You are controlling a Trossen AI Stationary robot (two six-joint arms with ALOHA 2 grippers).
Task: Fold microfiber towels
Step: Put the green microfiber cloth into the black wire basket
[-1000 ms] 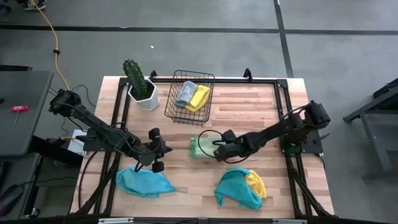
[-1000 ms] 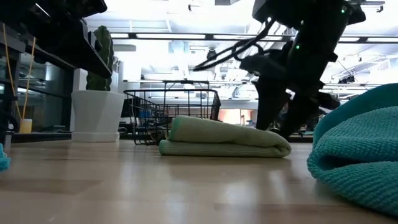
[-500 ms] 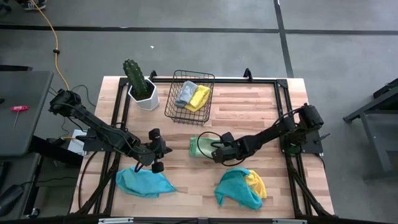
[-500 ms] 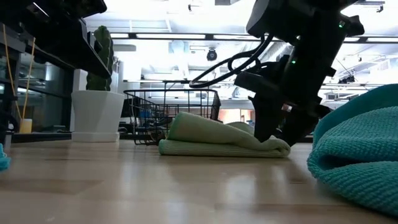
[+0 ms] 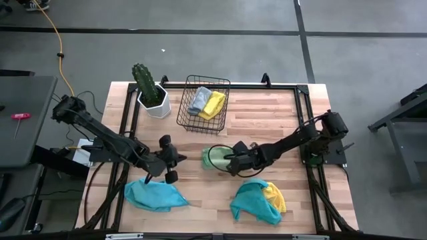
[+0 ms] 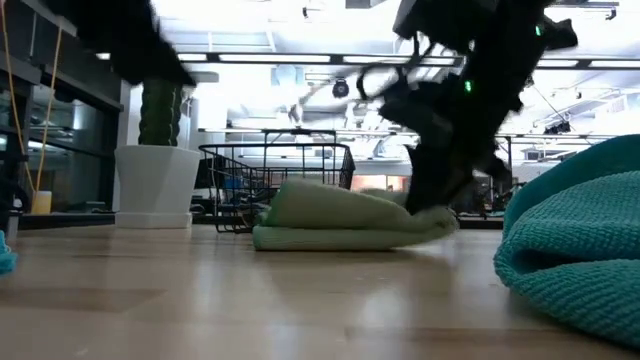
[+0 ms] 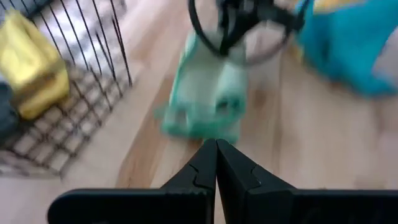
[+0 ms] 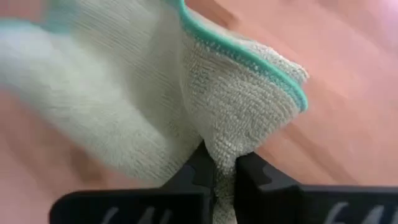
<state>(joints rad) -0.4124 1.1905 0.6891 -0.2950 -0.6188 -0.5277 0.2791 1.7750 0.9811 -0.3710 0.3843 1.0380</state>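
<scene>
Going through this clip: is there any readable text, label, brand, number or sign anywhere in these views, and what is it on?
None. No readable word, number or sign shows in any view.
The light green towel pinched by the right gripper: plain cloth, no tag showing.
The wire basket, the cactus pot and the shut left gripper: no markings.
The room behind the table in the low view: nothing legible.

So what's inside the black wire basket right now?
The wire basket holds two folded towels side by side: a grey towel and a yellow towel. Whether anything lies beneath them cannot be seen, since they cover that part of the basket floor.
</scene>
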